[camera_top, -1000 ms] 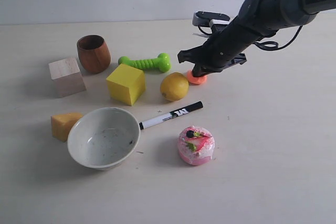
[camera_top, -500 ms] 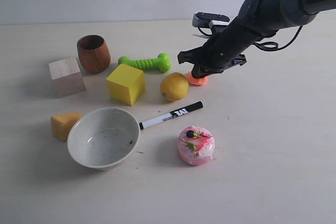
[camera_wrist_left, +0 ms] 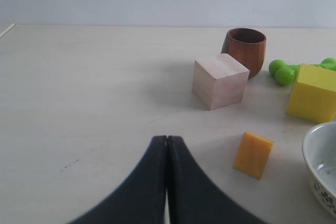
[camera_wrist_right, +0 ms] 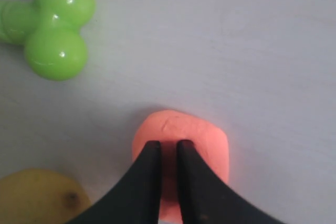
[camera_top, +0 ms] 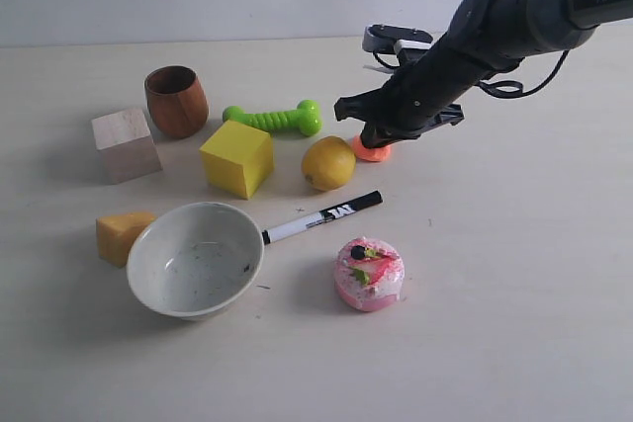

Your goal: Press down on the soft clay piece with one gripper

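The soft clay piece is a small salmon-orange lump lying just right of the lemon. My right gripper reaches down from the right and sits on top of it. In the right wrist view both black fingertips rest on the clay piece, with the right gripper open by a narrow gap through which the clay shows. My left gripper is shut and empty over bare table, away from the clay and outside the exterior view.
Around the clay are a green dumbbell toy, yellow cube, wooden cup, pale wooden block, cheese wedge, white bowl, black-and-white marker and pink cake.
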Robot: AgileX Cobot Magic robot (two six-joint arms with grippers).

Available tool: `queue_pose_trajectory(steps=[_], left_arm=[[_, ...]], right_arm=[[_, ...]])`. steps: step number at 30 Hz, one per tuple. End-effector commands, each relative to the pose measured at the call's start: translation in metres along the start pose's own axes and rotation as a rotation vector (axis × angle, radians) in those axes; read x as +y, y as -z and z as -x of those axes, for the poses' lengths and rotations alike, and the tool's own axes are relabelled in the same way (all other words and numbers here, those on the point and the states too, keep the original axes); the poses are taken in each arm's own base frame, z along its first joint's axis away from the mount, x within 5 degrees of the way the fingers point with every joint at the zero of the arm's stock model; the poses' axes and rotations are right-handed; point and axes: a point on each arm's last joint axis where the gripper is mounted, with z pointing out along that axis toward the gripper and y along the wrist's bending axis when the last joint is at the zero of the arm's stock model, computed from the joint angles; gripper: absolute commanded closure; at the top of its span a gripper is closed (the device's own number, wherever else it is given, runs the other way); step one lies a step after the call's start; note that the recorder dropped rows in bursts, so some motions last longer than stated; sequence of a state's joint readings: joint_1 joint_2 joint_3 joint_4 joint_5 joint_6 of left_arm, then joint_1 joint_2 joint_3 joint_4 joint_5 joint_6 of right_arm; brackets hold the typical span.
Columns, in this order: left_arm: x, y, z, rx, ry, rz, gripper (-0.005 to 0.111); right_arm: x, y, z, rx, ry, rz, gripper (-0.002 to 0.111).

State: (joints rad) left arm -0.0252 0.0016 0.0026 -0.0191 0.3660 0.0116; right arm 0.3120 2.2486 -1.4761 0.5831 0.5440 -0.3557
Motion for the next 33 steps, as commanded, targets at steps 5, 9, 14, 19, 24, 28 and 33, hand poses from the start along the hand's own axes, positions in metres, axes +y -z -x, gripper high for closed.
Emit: queue_pose_trajectory(steps=[5, 9, 14, 19, 24, 28, 33], left_arm=[[0.000, 0.000, 0.002, -0.015, 0.001, -0.006, 0.107], [0.000, 0.000, 0.002, -0.015, 0.001, -0.006, 0.107], [0.000, 0.000, 0.002, -0.015, 0.001, -0.006, 0.107], [0.000, 0.000, 0.002, -0.015, 0.001, -0.006, 0.107], [0.000, 0.000, 0.002, -0.015, 0.001, -0.006, 0.107], [0.000, 0.000, 0.002, -0.015, 0.001, -0.006, 0.107], [0.000, 0.000, 0.002, -0.015, 0.001, -0.006, 0.107]], right_arm=[[-0.003, -0.008, -0.004, 0.011, 0.000, -0.011, 0.093], [-0.003, -0.008, -0.004, 0.011, 0.000, -0.011, 0.093], [-0.003, -0.006, -0.002, 0.003, 0.002, -0.011, 0.093], [0.003, 0.009, 0.006, -0.043, 0.013, -0.008, 0.093], [0.007, 0.019, 0.010, -0.069, 0.020, -0.004, 0.093], [0.007, 0.020, 0.010, -0.071, 0.022, -0.004, 0.093], [0.006, 0.019, 0.011, -0.080, 0.028, -0.009, 0.093]])
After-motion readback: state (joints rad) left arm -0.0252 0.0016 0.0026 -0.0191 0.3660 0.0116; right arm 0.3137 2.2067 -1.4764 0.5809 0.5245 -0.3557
